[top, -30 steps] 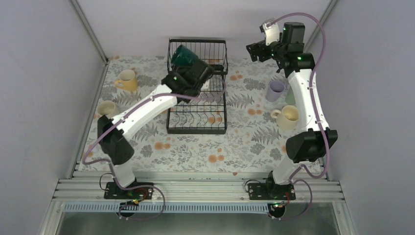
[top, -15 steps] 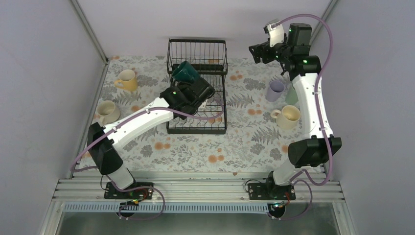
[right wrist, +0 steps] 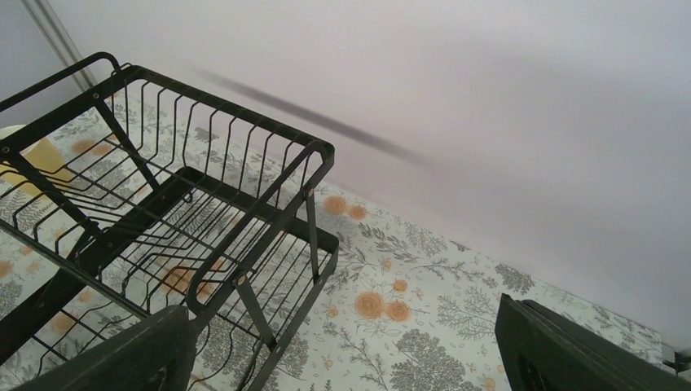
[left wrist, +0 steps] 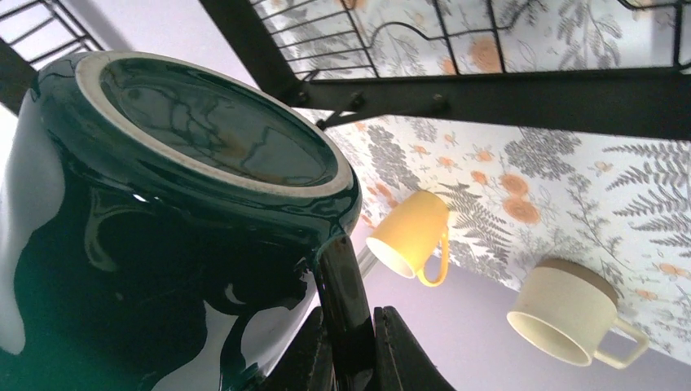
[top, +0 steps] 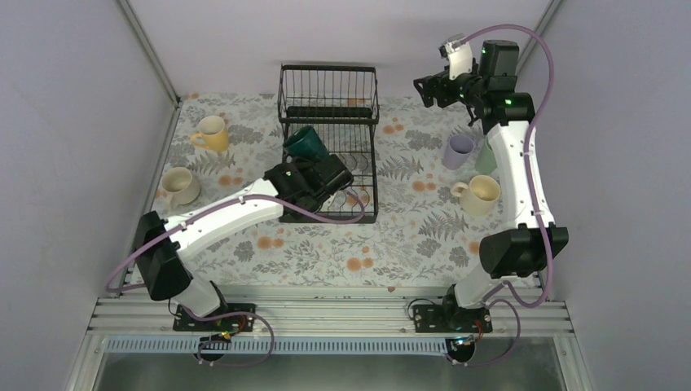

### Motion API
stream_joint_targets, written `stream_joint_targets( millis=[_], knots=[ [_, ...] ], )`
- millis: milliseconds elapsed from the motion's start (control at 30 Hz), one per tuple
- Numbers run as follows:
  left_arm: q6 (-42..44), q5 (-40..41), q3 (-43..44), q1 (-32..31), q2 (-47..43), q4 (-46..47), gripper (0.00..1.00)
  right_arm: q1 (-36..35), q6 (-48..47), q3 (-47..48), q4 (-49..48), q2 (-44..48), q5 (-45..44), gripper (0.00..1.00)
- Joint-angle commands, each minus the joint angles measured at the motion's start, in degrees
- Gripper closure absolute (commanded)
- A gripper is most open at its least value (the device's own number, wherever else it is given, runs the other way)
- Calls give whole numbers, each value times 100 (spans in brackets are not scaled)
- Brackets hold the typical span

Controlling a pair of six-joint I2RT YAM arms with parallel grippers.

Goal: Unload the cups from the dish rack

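My left gripper (top: pixel 314 159) is shut on the handle of the dark green cup (top: pixel 304 142) and holds it above the slotted tray of the black dish rack (top: pixel 328 72). In the left wrist view the dark green cup (left wrist: pixel 163 228) fills the left, its handle pinched between the fingertips (left wrist: pixel 407 350). A yellow cup (top: pixel 211 133) and a tan-beige cup (top: pixel 177 185) stand on the table at the left. A lavender cup (top: pixel 459 151), a mint green cup (top: pixel 486 157) and a cream-white cup (top: pixel 477 194) stand at the right. My right gripper (top: pixel 427 86) is open and empty, high beside the rack's far right corner.
The floral tablecloth (top: pixel 326 252) covers the table. Grey walls close in the left, back and right sides. The yellow cup (left wrist: pixel 411 239) and the tan-beige cup (left wrist: pixel 570 314) also show in the left wrist view. The rack's raised basket (right wrist: pixel 163 187) shows in the right wrist view.
My left gripper has drawn the dark green cup out of the raised basket toward the near side, over the slotted tray. The right arm rose slightly, then held still.
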State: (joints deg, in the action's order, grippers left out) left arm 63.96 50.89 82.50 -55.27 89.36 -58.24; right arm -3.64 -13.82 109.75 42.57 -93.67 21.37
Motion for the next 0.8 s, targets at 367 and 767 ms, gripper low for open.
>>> stream_joint_targets(
  millis=[367, 767],
  knots=[
    [3, 778, -1508, 40, -1999, -1423, 98, 75, 172, 116, 182, -63, 452, 6],
    [608, 819, -3343, 156, -3393, -1910, 98, 74, 188, 138, 283, -1, 674, 6]
  ],
)
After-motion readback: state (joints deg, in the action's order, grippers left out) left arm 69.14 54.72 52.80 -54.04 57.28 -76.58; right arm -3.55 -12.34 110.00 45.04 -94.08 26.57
